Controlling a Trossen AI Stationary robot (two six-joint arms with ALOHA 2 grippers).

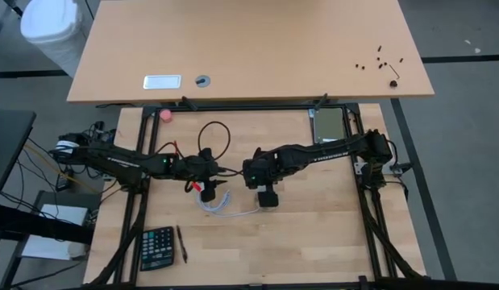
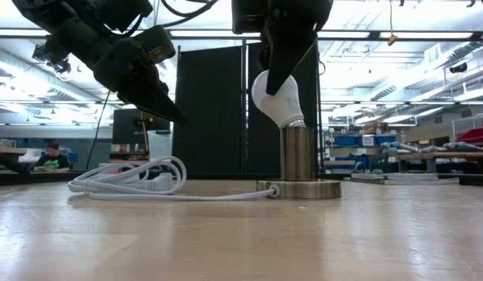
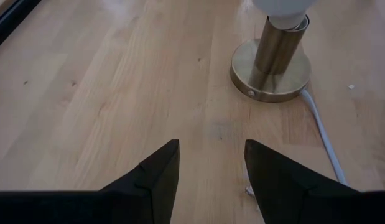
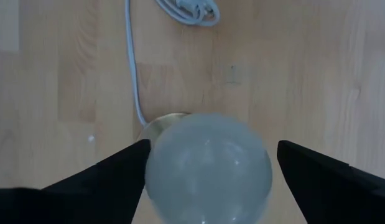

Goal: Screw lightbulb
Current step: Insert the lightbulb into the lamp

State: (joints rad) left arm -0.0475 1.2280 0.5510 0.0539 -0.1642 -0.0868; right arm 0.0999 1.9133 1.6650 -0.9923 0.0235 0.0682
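The white lightbulb (image 2: 276,97) stands tilted with its screw base in the top of a brass lamp holder (image 2: 298,156) on a round brass foot (image 3: 270,78). My right gripper (image 4: 211,149) hangs over it, pointing down and open, one finger on each side of the globe (image 4: 208,168). In the high view my right gripper (image 1: 268,196) hides the bulb. My left gripper (image 3: 211,165) is open and empty above the bare wood, on the table's left side of the lamp. It also shows in the low view (image 2: 159,105). My right gripper comes from above with its fingers across the globe's widest part. One finger (image 4: 127,165) lies at the globe's edge, and a strip of table shows between the other finger (image 4: 304,165) and the globe. I cannot tell whether either finger touches it.
The lamp's white cord (image 2: 132,178) lies coiled on the table left of the foot, beneath my left gripper. A calculator (image 1: 156,247) and a pen (image 1: 182,243) lie near the front left. A pink ball (image 1: 165,114) lies at the far edge.
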